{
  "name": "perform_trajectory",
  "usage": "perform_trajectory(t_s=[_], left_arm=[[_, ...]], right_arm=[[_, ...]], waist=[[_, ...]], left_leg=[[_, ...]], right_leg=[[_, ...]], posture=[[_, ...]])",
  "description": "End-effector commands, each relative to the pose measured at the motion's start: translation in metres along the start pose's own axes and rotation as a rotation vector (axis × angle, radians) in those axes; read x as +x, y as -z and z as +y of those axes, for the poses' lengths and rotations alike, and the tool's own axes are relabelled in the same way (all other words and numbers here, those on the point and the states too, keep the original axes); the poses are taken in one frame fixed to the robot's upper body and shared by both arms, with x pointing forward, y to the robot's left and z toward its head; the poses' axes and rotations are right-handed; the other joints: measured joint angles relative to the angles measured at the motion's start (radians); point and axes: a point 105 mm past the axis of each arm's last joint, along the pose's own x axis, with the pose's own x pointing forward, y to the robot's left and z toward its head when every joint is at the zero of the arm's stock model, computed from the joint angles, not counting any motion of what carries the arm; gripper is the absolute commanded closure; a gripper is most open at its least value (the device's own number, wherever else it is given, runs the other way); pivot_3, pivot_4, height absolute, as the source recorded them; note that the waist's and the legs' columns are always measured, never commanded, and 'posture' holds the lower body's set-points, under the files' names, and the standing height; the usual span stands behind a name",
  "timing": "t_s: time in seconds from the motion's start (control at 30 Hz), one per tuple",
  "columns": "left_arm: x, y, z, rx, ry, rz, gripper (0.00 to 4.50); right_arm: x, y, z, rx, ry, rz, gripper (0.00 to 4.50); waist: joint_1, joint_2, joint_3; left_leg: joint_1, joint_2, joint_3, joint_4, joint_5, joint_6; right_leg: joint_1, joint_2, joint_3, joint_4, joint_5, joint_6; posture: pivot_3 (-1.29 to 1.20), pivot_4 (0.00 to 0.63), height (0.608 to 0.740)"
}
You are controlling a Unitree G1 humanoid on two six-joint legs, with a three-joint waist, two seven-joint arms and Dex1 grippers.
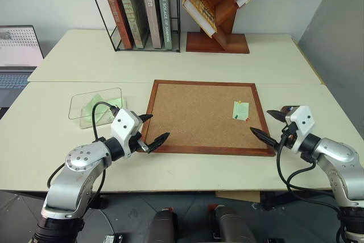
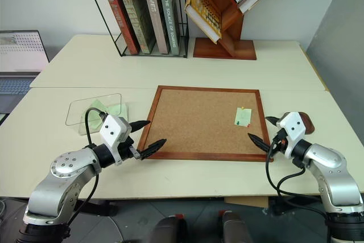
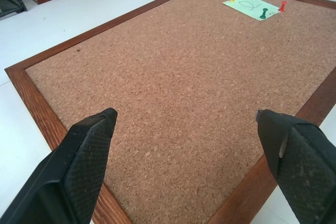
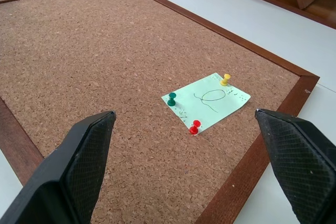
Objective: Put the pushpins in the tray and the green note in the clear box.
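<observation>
green note (image 4: 206, 99) is pinned flat on the corkboard (image 1: 199, 115), near its right edge, about mid-height. pale green slip, slightly skewed to the frame, with a hand-drawn loop in the middle and small marks near two corners. three pushpins hold it: yellow pushpin (image 4: 225, 80) at one corner, green pushpin (image 4: 171, 98) at another, red pushpin (image 4: 195, 126) on the edge nearest the right gripper. all three stand upright in the paper.

tray (image 2: 307, 121) sits on the table just right of the corkboard, dark reddish-brown, mostly hidden behind the right gripper's white housing. clear box (image 1: 96, 106) sits left of the corkboard, apart from the frame, with pale green paper already inside.

left gripper (image 1: 152, 130) hovers over the corkboard's near left corner, pointing in toward the board and slightly down, fingers spread wide, nothing between them. right gripper (image 1: 271, 124) hovers at the board's right edge, pointing in toward the board, fingers likewise spread wide and empty; the note lies just beyond its fingertips, not touched.

surface is a cream table (image 1: 74, 61) made of two tops butted together, seam running across just behind the corkboard. at the back: wire rack of books (image 1: 139, 9) standing upright, and a red-brown wooden slanted shelf (image 1: 219, 21) with books leaning. laptop (image 1: 17, 55) at the far left edge. white wall behind.
</observation>
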Motion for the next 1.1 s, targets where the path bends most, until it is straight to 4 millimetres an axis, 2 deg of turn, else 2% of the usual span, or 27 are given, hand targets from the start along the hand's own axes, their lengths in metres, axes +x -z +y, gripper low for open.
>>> perform_trajectory(t_s=[0.03, 0.3, 1.1], left_arm=[[-0.003, -0.009, 0.002, 0.029, 0.0, -0.037, 0.02], [-0.002, -0.005, -0.003, 0.024, 0.052, 0.02, 0.02], [0.005, -0.02, -0.002, 0.011, 0.098, -0.023, 0.02]], right_arm=[[-0.001, -0.015, -0.004, -0.056, 0.003, -0.036, 0.0], [0.0, -0.015, -0.001, -0.057, -0.004, -0.037, 0.0], [-0.006, -0.006, 0.001, -0.043, 0.01, -0.035, 0.0]], waist=[[0.0, 0.0, 0.0], [0.0, 0.0, 0.0], [0.0, 0.0, 0.0]], left_leg=[[0.0, 0.0, 0.0, 0.0, 0.0, 0.0], [0.0, 0.0, 0.0, 0.0, 0.0, 0.0], [0.0, 0.0, 0.0, 0.0, 0.0, 0.0]], right_leg=[[0.0, 0.0, 0.0, 0.0, 0.0, 0.0], [0.0, 0.0, 0.0, 0.0, 0.0, 0.0], [0.0, 0.0, 0.0, 0.0, 0.0, 0.0]], posture=[[0.0, 0.15, 0.74], [0.0, 0.15, 0.74], [0.0, 0.15, 0.74]])
